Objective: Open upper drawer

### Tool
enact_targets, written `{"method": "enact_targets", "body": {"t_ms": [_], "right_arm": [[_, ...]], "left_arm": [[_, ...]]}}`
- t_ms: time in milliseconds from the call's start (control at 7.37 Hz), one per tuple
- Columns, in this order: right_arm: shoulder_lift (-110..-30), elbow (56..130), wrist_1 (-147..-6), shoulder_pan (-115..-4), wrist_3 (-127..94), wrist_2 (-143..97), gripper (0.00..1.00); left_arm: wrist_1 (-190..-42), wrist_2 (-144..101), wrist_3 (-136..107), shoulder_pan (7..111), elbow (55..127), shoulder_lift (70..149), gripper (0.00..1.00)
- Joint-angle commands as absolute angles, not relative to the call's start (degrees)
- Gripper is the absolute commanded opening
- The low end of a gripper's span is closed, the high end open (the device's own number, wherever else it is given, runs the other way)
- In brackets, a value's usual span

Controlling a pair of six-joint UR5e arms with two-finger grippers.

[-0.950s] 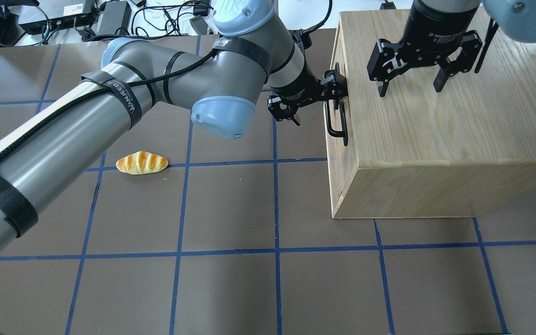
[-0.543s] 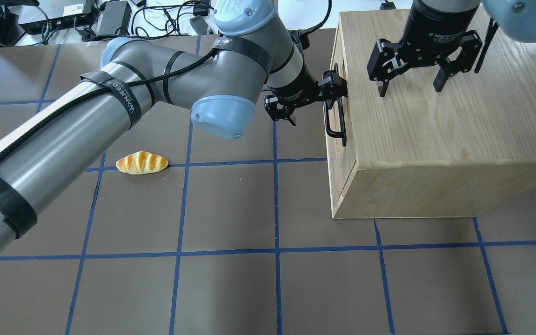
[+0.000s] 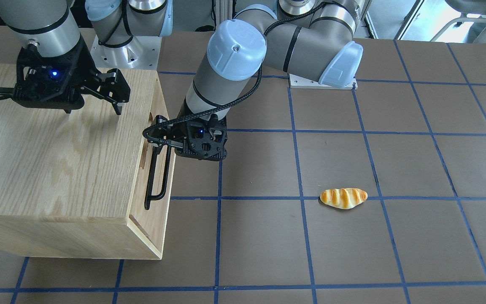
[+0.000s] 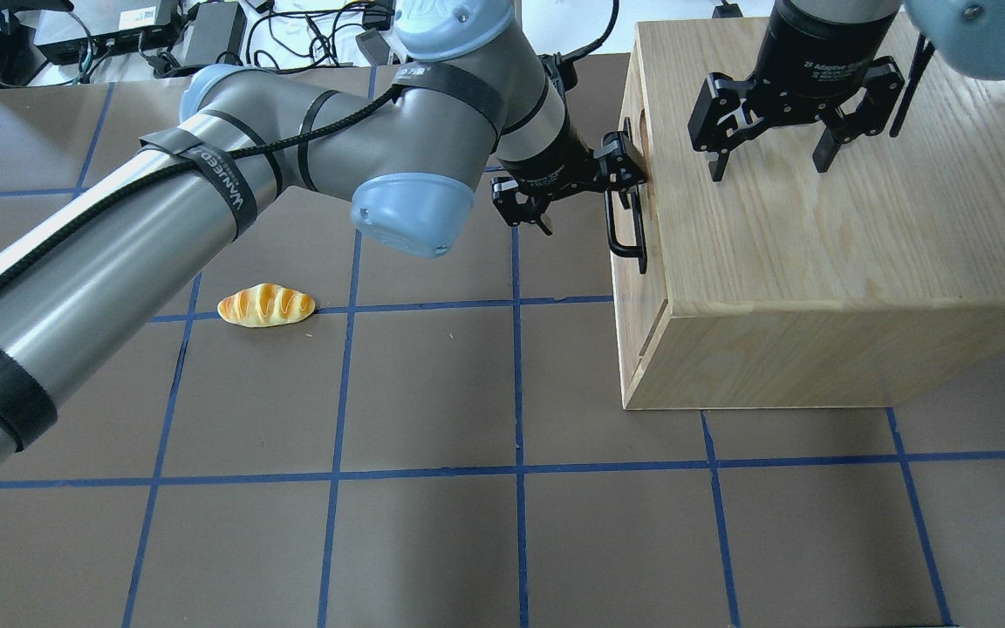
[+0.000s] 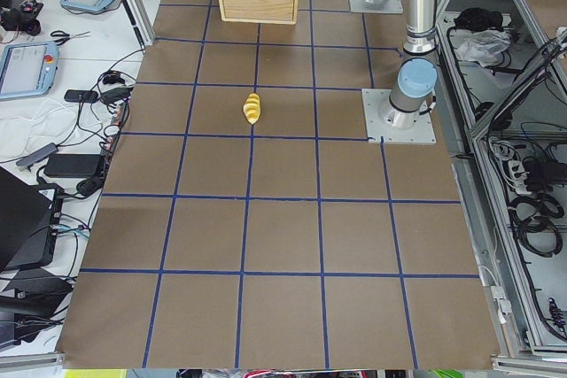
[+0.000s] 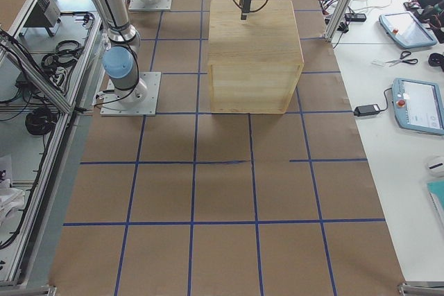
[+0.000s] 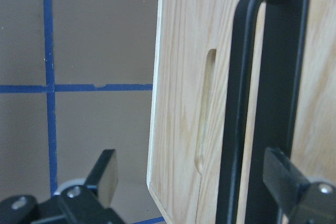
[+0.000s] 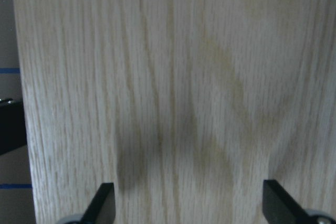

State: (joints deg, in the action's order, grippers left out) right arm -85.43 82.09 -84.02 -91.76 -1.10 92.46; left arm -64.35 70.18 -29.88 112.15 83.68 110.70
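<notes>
The upper drawer (image 4: 651,283) is the top panel of the cabinet's front, seen also in the front-facing view (image 3: 138,207) and the left wrist view (image 7: 178,77). Its black bar handle (image 4: 626,231) (image 3: 166,171) (image 7: 236,103) and an oval notch (image 7: 206,108) show. My left gripper (image 4: 591,205) (image 3: 158,141) (image 7: 191,174) is open, with the far end of the handle between its fingers, close to one finger (image 7: 283,174). My right gripper (image 4: 769,170) (image 3: 93,110) is open and empty just above the cabinet top.
The large oak cabinet (image 4: 816,218) (image 3: 49,160) stands on the brown mat on my right side. A toy bread roll (image 4: 266,305) (image 3: 343,198) lies on the mat to the left of the cabinet. Cables and boxes lie beyond the far edge.
My left arm has drawn back a little to the left, and the handle has shifted slightly left with it. The right gripper has not moved.
</notes>
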Motion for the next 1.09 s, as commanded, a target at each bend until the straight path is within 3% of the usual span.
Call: {"method": "enact_targets", "body": {"t_ms": [0,950], "right_arm": [[-85.4,82.2,-84.0,-91.8,-1.1,92.5,1.0],[-85.4,82.1,-84.0,-91.8,-1.1,92.5,1.0]], "left_arm": [[-65.9,70.3,-30.4,112.1,82.8,111.4,1.0],[-65.2,70.7,-30.3,112.1,83.1,113.1,1.0]]}}
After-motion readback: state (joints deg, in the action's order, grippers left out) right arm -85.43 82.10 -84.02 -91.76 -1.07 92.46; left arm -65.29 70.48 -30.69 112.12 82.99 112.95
